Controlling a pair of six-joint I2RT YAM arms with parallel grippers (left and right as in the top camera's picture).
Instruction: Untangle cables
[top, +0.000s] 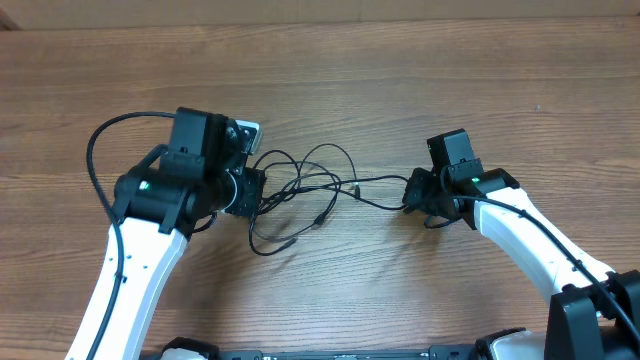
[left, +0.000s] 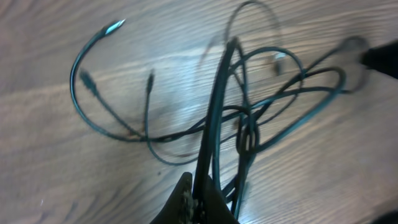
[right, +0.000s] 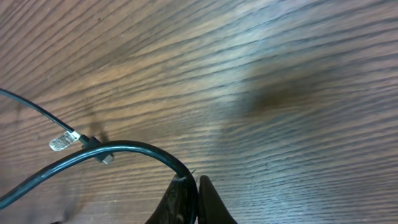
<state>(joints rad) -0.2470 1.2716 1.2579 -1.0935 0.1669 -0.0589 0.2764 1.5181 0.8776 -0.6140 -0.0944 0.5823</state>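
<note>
A tangle of thin black cables (top: 305, 185) lies on the wooden table between my two grippers. My left gripper (top: 252, 192) is at the tangle's left edge. In the left wrist view it (left: 198, 182) is shut on one cable strand (left: 217, 106) that runs up from the jaws through the loops (left: 249, 124). My right gripper (top: 416, 193) is at the right end, where two cable (top: 380, 181) strands stretch toward it. In the right wrist view it (right: 191, 182) is shut on one of them. A silver-tipped plug (right: 65, 142) lies on the table to the left.
The wooden table (top: 400, 80) stretches bare behind the tangle. A thicker black cord (top: 95, 160) arcs off the left arm. Loose plug ends (left: 113, 27) lie at the left of the tangle. The right gripper's dark tip (left: 380, 56) shows at the left wrist view's top right.
</note>
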